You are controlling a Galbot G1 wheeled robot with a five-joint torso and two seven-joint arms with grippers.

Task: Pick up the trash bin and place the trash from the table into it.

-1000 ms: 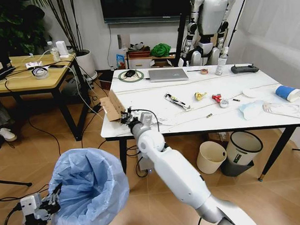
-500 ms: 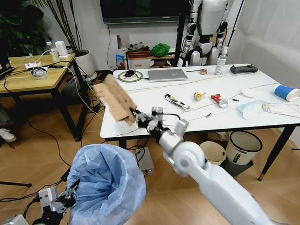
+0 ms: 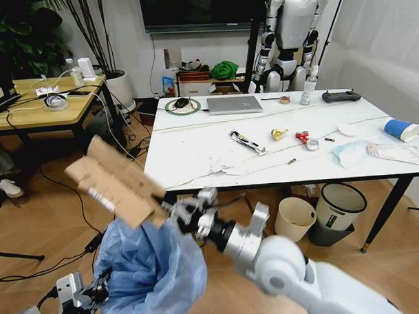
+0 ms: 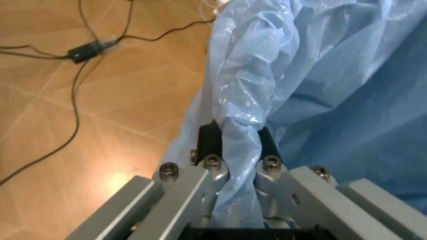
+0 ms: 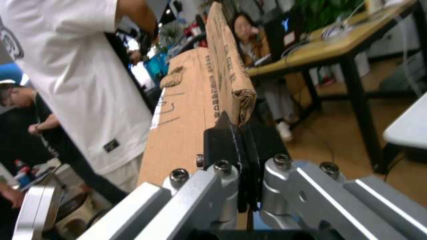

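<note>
Right tool clamped on edge of torn cardboard box, carried off desk, held above trash bin mouth, ready for drop, likely.

Left tool pinching bunched blue bag at bin rim, at 7 o'clock in head view, holding bin raised under box to catch it.

Remaining trash on desk toward 2–3 o'clock: blue cup, mask, wrappers.

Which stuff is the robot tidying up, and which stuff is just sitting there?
For the job: trash bin held by left gripper; cardboard box held by right gripper; blue cup; mask; table.

Just lying about: laptop; cream bin; black bin.
</note>
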